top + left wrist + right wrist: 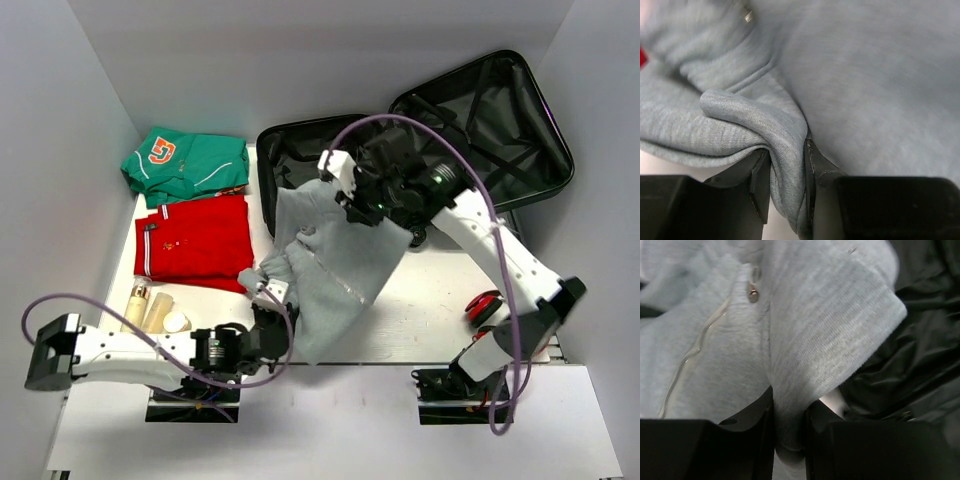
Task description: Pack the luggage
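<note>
We see L arm (110, 345), R arm (530, 265): white links, blk joints; lilac cables (400, 117) at 9 & 12 o'clock; blk fingers (755, 190).

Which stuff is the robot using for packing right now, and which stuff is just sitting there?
Being used: the open luggage; the gray zip sweatshirt, pinched by the left tool and the right tool.

Just sitting there: folded green shirt, folded red shirt, small bottles, a red thing by the right arm. The shirts probably get packed later.
</note>
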`<action>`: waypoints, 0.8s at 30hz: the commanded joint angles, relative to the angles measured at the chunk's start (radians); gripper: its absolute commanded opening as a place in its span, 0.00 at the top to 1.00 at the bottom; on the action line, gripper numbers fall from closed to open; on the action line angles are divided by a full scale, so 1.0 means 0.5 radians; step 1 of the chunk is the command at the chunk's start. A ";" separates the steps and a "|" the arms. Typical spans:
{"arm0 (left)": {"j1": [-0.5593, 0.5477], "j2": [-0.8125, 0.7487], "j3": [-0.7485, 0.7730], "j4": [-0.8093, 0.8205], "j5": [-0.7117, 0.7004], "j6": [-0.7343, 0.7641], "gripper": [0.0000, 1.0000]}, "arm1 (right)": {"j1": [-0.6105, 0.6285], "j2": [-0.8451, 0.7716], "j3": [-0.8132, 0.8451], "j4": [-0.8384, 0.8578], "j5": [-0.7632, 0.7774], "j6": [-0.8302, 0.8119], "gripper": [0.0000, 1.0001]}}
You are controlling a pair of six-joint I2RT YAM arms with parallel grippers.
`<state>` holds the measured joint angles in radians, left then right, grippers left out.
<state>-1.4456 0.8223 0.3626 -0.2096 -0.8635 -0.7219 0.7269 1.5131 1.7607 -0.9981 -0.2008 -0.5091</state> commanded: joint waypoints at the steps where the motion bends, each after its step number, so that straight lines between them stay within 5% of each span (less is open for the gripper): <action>1: -0.176 0.119 0.232 0.188 -0.518 0.409 1.00 | -0.015 0.100 0.313 0.358 0.233 -0.243 1.00; 5: -0.146 0.144 0.321 1.066 -0.780 1.151 1.00 | -0.018 0.186 0.470 0.569 0.343 -0.249 1.00; 6: -0.113 0.132 0.315 1.240 -0.701 1.626 1.00 | -0.021 0.225 0.497 0.600 0.377 -0.243 1.00; 8: 0.080 0.113 0.370 1.444 -0.578 1.714 1.00 | -0.027 0.244 0.547 0.756 0.538 -0.160 1.00; 12: 0.736 0.196 0.817 0.581 -0.020 1.233 1.00 | -0.046 0.351 0.550 0.992 0.885 -0.038 1.00; 13: 0.962 0.312 1.061 0.217 0.400 0.995 1.00 | -0.061 0.367 0.510 1.108 1.023 -0.016 1.00; 16: 1.481 0.606 1.372 0.049 0.702 0.923 1.00 | -0.101 0.434 0.421 1.342 1.245 0.009 1.00; 21: 1.817 1.167 1.918 -0.169 1.321 0.873 1.00 | -0.223 0.563 0.268 1.533 1.334 0.070 1.00; 24: 1.961 1.481 2.177 -0.268 1.420 0.846 1.00 | -0.294 0.719 0.301 1.463 1.337 0.211 1.00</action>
<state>-0.5072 1.4879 1.3525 -0.2485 -0.3477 -0.2607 0.6102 1.8389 1.9011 -0.3855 0.3912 -0.4690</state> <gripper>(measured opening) 0.374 0.244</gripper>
